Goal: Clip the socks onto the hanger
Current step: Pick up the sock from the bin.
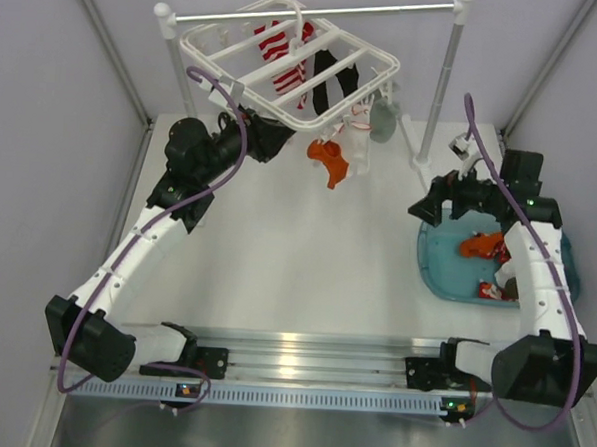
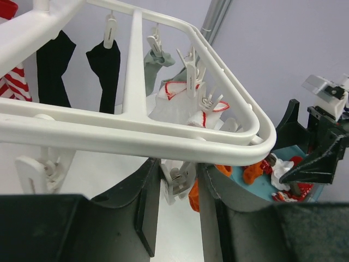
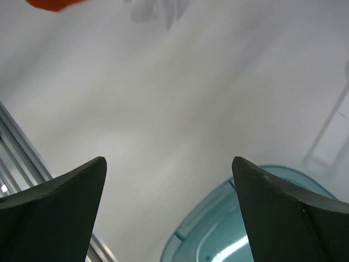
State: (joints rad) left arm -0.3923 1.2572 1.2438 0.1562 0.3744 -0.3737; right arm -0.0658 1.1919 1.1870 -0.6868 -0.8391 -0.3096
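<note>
Left gripper [image 2: 179,170] under near edge of hanger [image 2: 136,136], fingers flanking white clip [image 2: 177,186]; clamped or not, cannot tell. Right gripper [image 3: 169,169] spread wide at far-left rim of teal tray [image 1: 431,276] holding socks [image 1: 481,246].

The left gripper [image 2: 179,180] has a dark finger [image 2: 143,202] on either side of a white clip [image 2: 177,186] hanging from the hanger [image 2: 136,136], whose bar crosses just above. The fingers seem to touch the clip, but shadow hides the contact. Black socks [image 2: 103,71] hang beyond to the left, and a teal tray [image 2: 260,190] sits to the right.
</note>
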